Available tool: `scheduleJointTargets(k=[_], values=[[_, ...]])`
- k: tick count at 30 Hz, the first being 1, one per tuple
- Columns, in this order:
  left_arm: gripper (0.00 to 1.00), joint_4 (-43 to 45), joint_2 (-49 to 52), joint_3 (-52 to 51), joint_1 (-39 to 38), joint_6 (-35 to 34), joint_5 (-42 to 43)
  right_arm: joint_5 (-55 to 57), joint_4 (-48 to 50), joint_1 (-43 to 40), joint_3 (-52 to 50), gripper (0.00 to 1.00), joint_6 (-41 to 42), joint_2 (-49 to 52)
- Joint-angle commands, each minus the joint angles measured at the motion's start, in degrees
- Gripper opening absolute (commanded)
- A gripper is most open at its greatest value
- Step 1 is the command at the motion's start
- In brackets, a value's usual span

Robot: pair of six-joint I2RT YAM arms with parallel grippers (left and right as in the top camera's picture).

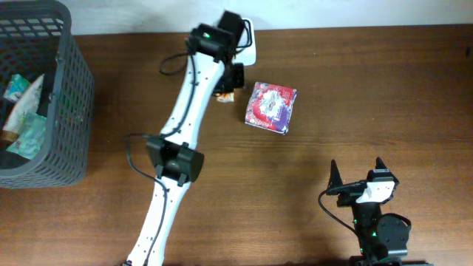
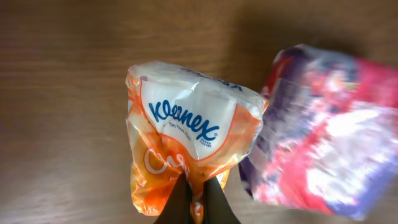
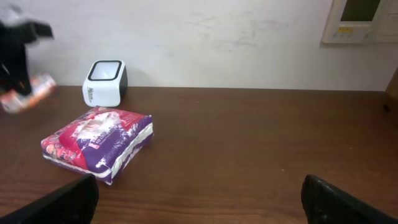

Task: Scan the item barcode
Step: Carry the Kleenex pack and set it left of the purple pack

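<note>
Left of centre at the top of the overhead frame, the left gripper (image 1: 228, 87) is clamped fully closed on the tissue pack (image 1: 225, 96), most of which is hidden beneath the wrist. In the left wrist view the fingertips (image 2: 180, 202) meet at the bottom edge and pinch the crumpled lower end of the pack (image 2: 186, 137). The wrapper is glossy film, orange along the sides and bottom, with a white front panel carrying a blue Kleenex logo; the smaller print is too fine to read. The pack is held off the table (image 1: 384, 81), a dark brown wood-grain surface. From left to right that surface carries a dark grey mesh basket (image 1: 74, 103) at the upper left holding several packets, a white scanner (image 1: 251, 46) at the top edge partly covered by the arm, a purple and red packet (image 1: 270, 108) lying flat just right of the held pack, and the right gripper (image 1: 358, 176) at the lower right, jaws spread wide with nothing between them. The right wrist view shows a plain white wall behind the table and a wall panel (image 3: 364, 18) at the upper right. There the scanner (image 3: 106, 82) stands upright, and the blurred pack (image 3: 28, 92) sits left of it. In the left wrist view the pack's long axis runs bottom to top, its free end pointing up-frame away from the fingers, and the logo slants down to the right.
</note>
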Motion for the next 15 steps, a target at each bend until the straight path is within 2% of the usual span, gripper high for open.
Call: scheduleJointTargets(k=[1,4,8,13,15], values=[[0.0,-0.3,4.9,0.4,-1.6,-5.2,0.3,0.3,-0.2,-0.4,-0.5,0.99,0.2,-0.3],[0.0,-0.7,6.4,0.4,-3.1,-5.2,6.7,0.3,-0.2,-0.4,-0.5,0.99,0.2,-0.3],[0.0,-1.0,6.5,0.4,-6.7,-5.2,10.0,0.3,-0.2,-0.4,-0.5,0.99,0.2,-0.3],[0.0,-1.0,6.5,0.4,-7.8,-5.2,10.0,0.3,-0.2,-0.4,-0.5,0.99,0.2,-0.3],[0.0,-1.0,6.5,0.4,-7.2,-5.2,6.9,0.3,-0.2,-0.4,-0.5,0.99,0.2,-0.3]])
